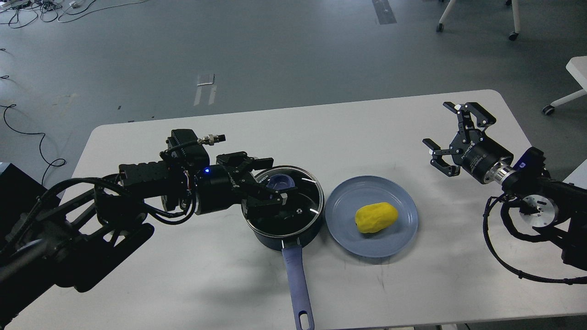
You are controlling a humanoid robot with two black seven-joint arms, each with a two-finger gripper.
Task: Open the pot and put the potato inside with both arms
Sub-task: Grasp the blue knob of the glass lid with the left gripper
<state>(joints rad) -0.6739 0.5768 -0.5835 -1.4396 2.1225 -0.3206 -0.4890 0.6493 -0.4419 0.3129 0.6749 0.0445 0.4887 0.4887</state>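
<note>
A dark blue saucepan (pixel 270 238) with a glass lid (pixel 298 213) and a long blue handle (pixel 297 284) stands at the middle of the white table. The lid is on, with a blue knob (pixel 283 183) on top. My left gripper (pixel 276 181) reaches in from the left, low over the lid. It is open, with one finger (pixel 261 162) behind the knob and the other (pixel 273 201) in front of it. A yellow potato (pixel 376 217) lies on a blue plate (pixel 341 192) right of the pot. My right gripper (pixel 442 126) is open and empty, above the table to the right of the plate.
The table (pixel 183 275) ends at its front edge just below the pot handle and at its far edge behind both grippers. Chair legs on castors (pixel 512 34) and a second white table (pixel 578 68) stand at the back right. Cables (pixel 27 11) lie on the floor at the back left.
</note>
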